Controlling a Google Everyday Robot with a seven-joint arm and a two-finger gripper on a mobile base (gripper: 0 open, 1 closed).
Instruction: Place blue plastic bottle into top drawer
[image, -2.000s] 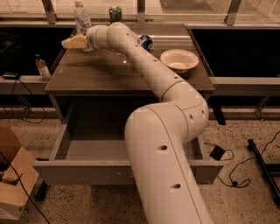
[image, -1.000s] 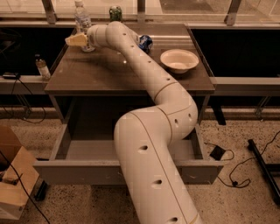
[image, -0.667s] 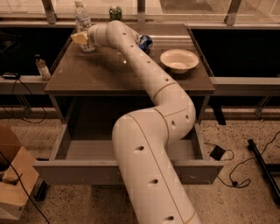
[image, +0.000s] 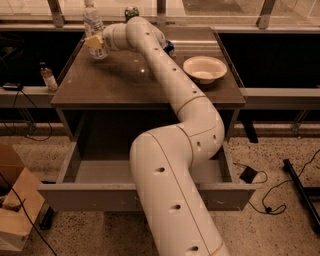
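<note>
We see a dark brown desk (image: 125, 85) on a speckled floor, with its top drawer (image: 75, 196) standing open below the desk's front edge. The blue plastic bottle (image: 91, 22) stands upright at the desk's far left corner; its label cannot be read. A white bowl (image: 204, 69) sits on the desk's right side. The arm stretches across the desk, with the hand (image: 95, 44) against the bottle's lower part. We cannot tell whether it is clamped on it.
</note>
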